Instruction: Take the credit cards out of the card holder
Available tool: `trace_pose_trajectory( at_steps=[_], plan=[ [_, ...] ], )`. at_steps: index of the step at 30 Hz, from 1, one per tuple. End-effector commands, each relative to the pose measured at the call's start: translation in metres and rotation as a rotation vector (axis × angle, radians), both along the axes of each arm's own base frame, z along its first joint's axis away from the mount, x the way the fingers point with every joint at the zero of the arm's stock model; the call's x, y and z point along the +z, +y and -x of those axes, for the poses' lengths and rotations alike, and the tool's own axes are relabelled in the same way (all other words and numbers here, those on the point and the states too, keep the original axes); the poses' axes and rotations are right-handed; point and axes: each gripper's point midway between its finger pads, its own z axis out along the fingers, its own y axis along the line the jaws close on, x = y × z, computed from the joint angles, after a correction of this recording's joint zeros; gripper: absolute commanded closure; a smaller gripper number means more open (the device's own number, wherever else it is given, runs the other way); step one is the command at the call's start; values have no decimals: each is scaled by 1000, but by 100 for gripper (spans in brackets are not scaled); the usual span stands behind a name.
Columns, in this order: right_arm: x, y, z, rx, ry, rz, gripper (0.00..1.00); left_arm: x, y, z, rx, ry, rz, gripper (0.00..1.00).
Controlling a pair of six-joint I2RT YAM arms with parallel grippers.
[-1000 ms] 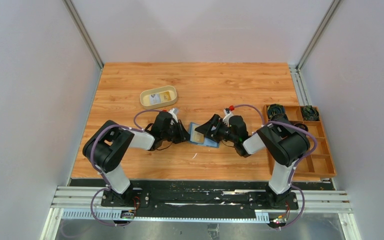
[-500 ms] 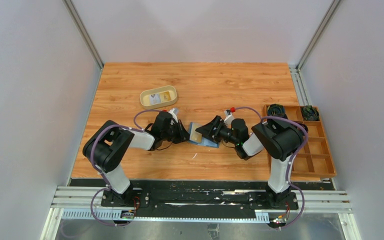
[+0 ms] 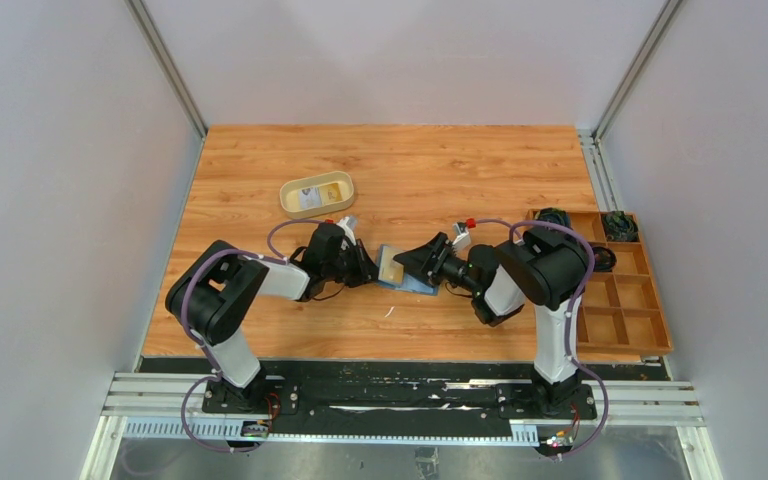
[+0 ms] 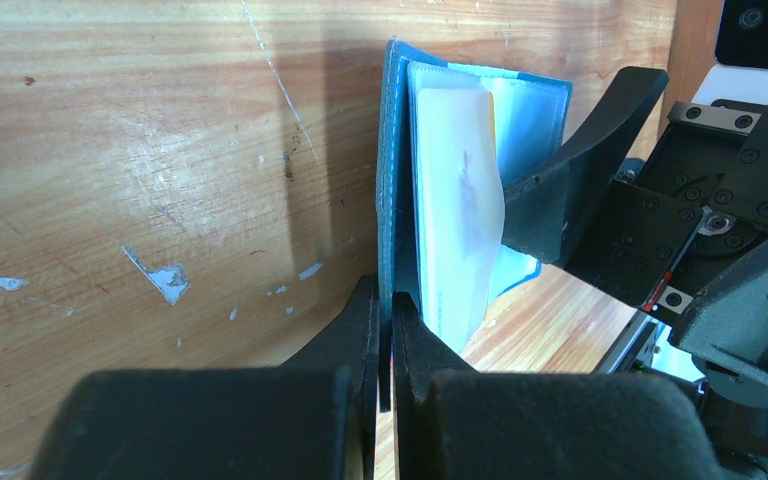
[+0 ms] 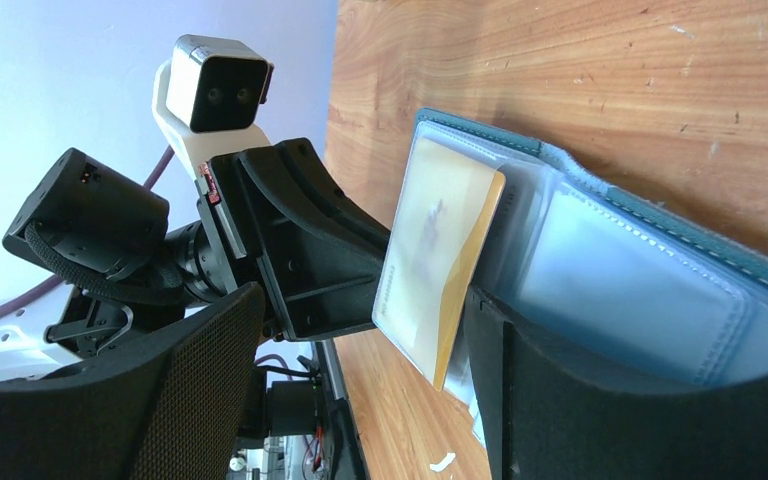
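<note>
Clamping the card holder [image 4: 394,150] mid-tabletop [image 3: 410,170], left gripper [image 4: 385,320] leaves the yellow card [image 5: 440,250] jutting between right gripper's [image 5: 360,300] wide-open jaws.

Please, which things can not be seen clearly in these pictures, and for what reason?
- Card standing out of the card holder: one or two cards, unclear; wrist views show a blurred pale face, yellow edge.
- Pale item in the tan tray: too small in the top view.
- Dark things in the wooden box: too small, partly behind the right arm.
</note>
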Motion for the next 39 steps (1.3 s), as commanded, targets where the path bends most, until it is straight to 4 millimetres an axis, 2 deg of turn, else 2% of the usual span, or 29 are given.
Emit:
trace_pose_trajectory(
  at_steps=[1, 7, 15, 26, 33, 39],
  plan=[
    [10, 15, 18, 124, -30, -30, 23, -64, 38, 34, 19, 156, -229, 100],
    [6, 27, 21, 156, 19, -47, 26, -63, 35, 35, 13, 152, -227, 100],
    [-18, 37, 27, 182, 127, 15, 27, -60, 30, 34, 6, 144, -221, 100],
    [-2, 49, 25, 217, 190, -101, 28, -53, 25, 31, 1, 132, -207, 100],
    [2, 46, 28, 221, 161, -62, 29, -55, 27, 32, 0, 133, -220, 100],
    [-5, 31, 30, 206, 167, -28, 31, -55, 31, 32, 1, 128, -247, 100]
  ],
)
